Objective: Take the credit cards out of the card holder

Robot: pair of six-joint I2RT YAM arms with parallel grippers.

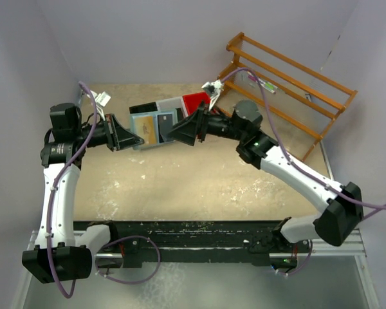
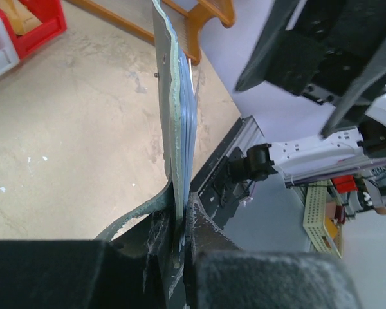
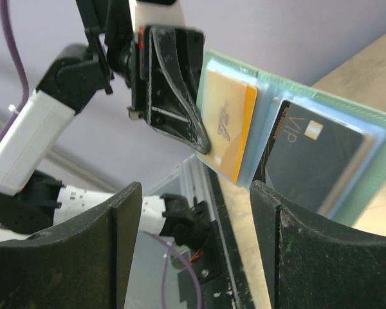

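**Left fingers [image 2: 209, 243] clamped on the card holder [image 2: 175, 129]; right fingers [image 3: 125, 251] spread just short of it**

The left gripper [image 1: 123, 136] pinched one edge of the pale green card holder and held it clear of the table [image 1: 199, 187]. The holder was open, its clear pocket pages turned toward the right gripper [image 1: 180, 132]. From the left wrist, the holder rose edge-on straight out from between the closed fingers. A flap of its cover curled away to one side at their tips.

The right gripper's jaws stood well apart and closed on nothing, with the holder just beyond their tips. Two cards sat in its pockets, seen through the gap between the right fingers. A tan-orange card [image 3: 228, 129] lay right beside the left fingers. A dark card [image 3: 315, 161] marked VIP lay in the next pocket, farther from them. Both were fully seated in their pockets.

Past both grippers' tips, behind the holder, a red bin [image 1: 196, 100] stood on the table. A wooden rack [image 1: 289, 84] stood farther off, beyond the right gripper.
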